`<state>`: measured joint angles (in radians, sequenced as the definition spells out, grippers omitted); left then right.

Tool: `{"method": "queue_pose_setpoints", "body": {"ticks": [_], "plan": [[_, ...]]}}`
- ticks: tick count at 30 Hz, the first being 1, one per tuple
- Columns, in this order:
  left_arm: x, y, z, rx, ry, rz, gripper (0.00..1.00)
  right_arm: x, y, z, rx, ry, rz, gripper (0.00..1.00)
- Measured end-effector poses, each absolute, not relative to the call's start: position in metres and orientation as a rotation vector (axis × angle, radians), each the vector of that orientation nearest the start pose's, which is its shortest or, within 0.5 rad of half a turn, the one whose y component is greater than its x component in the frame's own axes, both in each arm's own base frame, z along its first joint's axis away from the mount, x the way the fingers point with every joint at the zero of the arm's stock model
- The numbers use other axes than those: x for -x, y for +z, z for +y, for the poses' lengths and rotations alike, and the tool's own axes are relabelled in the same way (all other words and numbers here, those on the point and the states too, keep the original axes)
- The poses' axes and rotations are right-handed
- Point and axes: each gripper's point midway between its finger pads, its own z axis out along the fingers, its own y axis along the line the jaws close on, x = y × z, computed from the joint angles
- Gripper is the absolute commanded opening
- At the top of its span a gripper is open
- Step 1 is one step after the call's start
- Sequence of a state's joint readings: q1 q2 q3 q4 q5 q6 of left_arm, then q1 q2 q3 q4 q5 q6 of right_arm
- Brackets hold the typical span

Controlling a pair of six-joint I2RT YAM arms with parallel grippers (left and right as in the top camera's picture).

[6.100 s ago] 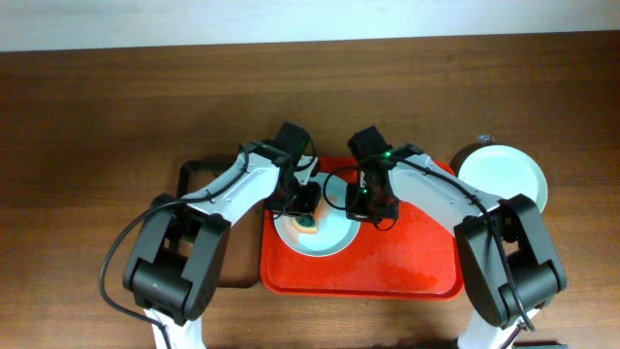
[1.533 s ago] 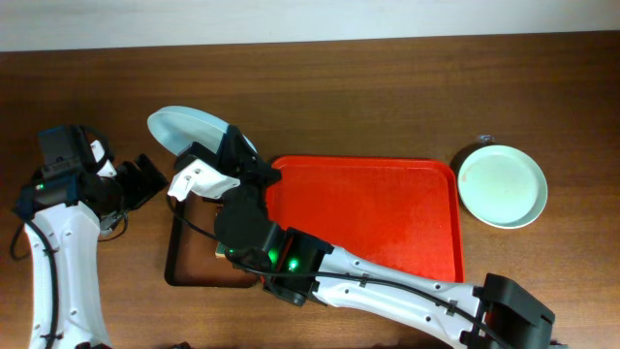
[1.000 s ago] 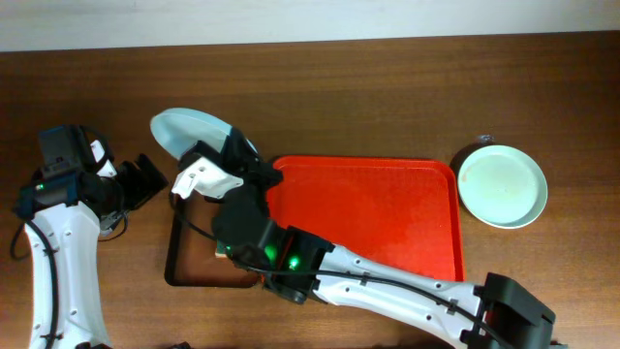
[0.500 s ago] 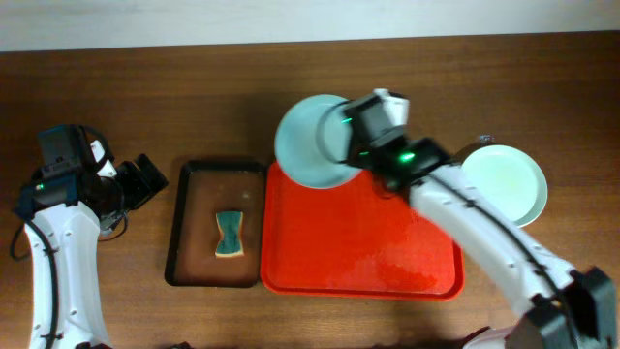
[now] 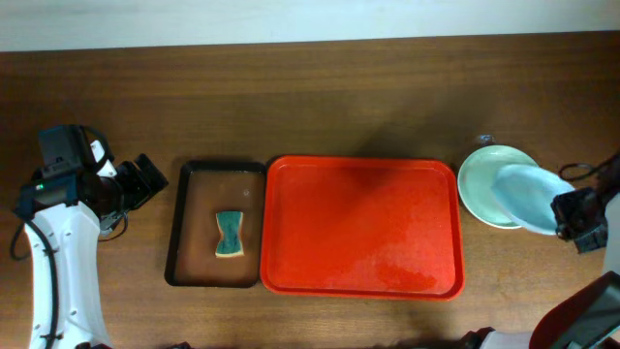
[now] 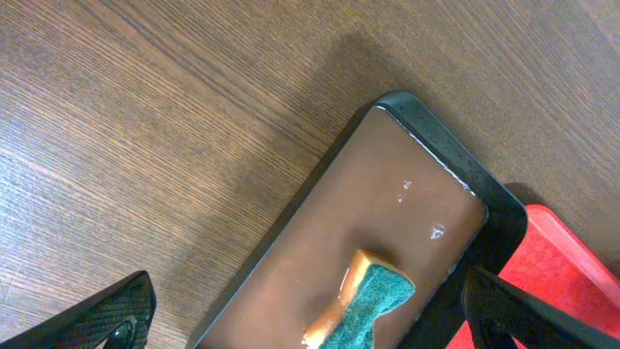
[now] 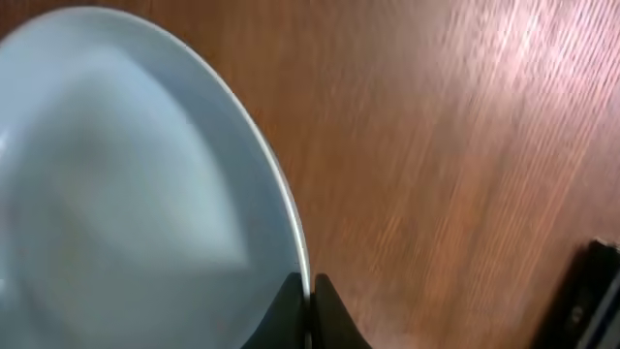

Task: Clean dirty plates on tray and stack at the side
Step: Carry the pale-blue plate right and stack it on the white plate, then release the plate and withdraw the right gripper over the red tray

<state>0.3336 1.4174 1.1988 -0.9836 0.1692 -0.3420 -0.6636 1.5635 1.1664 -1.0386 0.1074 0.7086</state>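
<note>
Rightward, held plate (image 5: pixel 531 194), rim in right fingers (image 7: pixel 337 328); overlapping stacked plate (image 5: pixel 478 182)

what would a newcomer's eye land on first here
Probably the big red tray at the centre of the table, with nothing on it. Next, at the far right, the right end effector pinches a pale plate by its rim, tilted over another plate. A teal sponge lies in the black tray left of the red one.

Plain setup: one wooden table (image 5: pixel 310 97), dark reddish-brown, grain running left to right in the overhead view. Pale strip (image 5: pixel 291 19) along its far edge, wall or floor, can't tell. Soft light, some glare on the wood in the right wrist view.
</note>
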Motion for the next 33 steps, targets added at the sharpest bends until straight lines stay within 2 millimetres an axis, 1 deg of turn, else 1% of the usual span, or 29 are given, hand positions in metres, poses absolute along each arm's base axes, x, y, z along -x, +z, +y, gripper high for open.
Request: {"method": "queue_pose_setpoints", "body": {"ticks": [2,6,7,8,9,10,11,12,13,14,15,17,18,19,20,21,23,25,26,28,30,33], "plan": [[-0.311,0.153,0.077,0.875,-0.237,2.623,0.99,-0.225,0.09,-0.198,-1.906,-0.15,2.313,0.05],[-0.311,0.153,0.077,0.875,-0.237,2.623,0.99,-0.228,0.088,-0.195,-1.899,-0.122,2.318,0.06],[-0.311,0.153,0.077,0.875,-0.237,2.623,0.99,-0.228,0.083,-0.192,-1.894,-0.12,2.33,0.06],[-0.311,0.153,0.077,0.875,-0.237,2.623,0.99,-0.23,0.078,-0.187,-1.874,-0.119,2.35,0.09],[-0.311,0.153,0.077,0.875,-0.237,2.623,0.99,-0.24,0.072,-0.18,-1.815,-0.11,2.361,0.21],[-0.311,0.153,0.077,0.875,-0.237,2.623,0.99,-0.245,0.067,-0.17,-1.779,-0.101,2.389,0.29],[-0.311,0.153,0.077,0.875,-0.237,2.623,0.99,-0.252,0.065,-0.162,-1.724,-0.095,2.417,0.43],[-0.311,0.153,0.077,0.875,-0.237,2.623,0.99,-0.261,0.065,-0.155,-1.664,-0.085,2.439,0.64],[-0.311,0.153,0.077,0.875,-0.237,2.623,0.99,-0.267,0.066,-0.147,-1.561,-0.085,2.5,0.65],[-0.311,0.153,0.077,0.875,-0.237,2.623,0.99,-0.268,0.065,-0.137,-1.44,-0.087,2.591,0.66],[-0.311,0.153,0.077,0.875,-0.237,2.623,0.99,-0.266,0.063,-0.123,-1.278,-0.069,2.718,0.66],[-0.311,0.153,0.077,0.875,-0.237,2.623,0.99,-0.264,0.063,-0.115,-1.176,-0.064,2.786,0.66],[-0.311,0.153,0.077,0.875,-0.237,2.623,0.99,-0.26,0.062,-0.103,-1.091,-0.058,2.856,0.66],[-0.311,0.153,0.077,0.875,-0.237,2.623,0.99,-0.263,0.061,-0.089,-0.972,-0.052,2.907,0.66],[-0.311,0.153,0.077,0.875,-0.237,2.623,0.99,-0.264,0.061,-0.08,-0.898,-0.05,2.938,0.66],[-0.311,0.153,0.077,0.875,-0.237,2.623,0.99,-0.266,0.061,-0.065,-0.8,-0.049,2.977,0.66],[-0.311,0.153,0.077,0.875,-0.237,2.623,0.99,-0.273,0.061,-0.025,-0.534,-0.027,3.034,0.68],[-0.311,0.153,0.077,0.875,-0.237,2.623,0.99,-0.284,0.062,0.025,-0.239,0.013,3.026,0.72],[-0.311,0.153,0.077,0.875,-0.237,2.623,0.99,-0.292,0.062,0.043,-0.147,0.033,2.994,0.99],[-0.311,0.153,0.077,0.875,-0.237,2.623,0.99,-0.297,0.064,0.069,-0.01,0.056,2.959,0.99],[-0.311,0.153,0.077,0.875,-0.237,2.623,0.99,-0.295,0.064,0.075,0.022,0.059,2.959,0.99],[-0.311,0.153,0.077,0.875,-0.237,2.623,0.99,-0.295,0.064,0.075,0.022,0.058,2.959,0.99]]}}
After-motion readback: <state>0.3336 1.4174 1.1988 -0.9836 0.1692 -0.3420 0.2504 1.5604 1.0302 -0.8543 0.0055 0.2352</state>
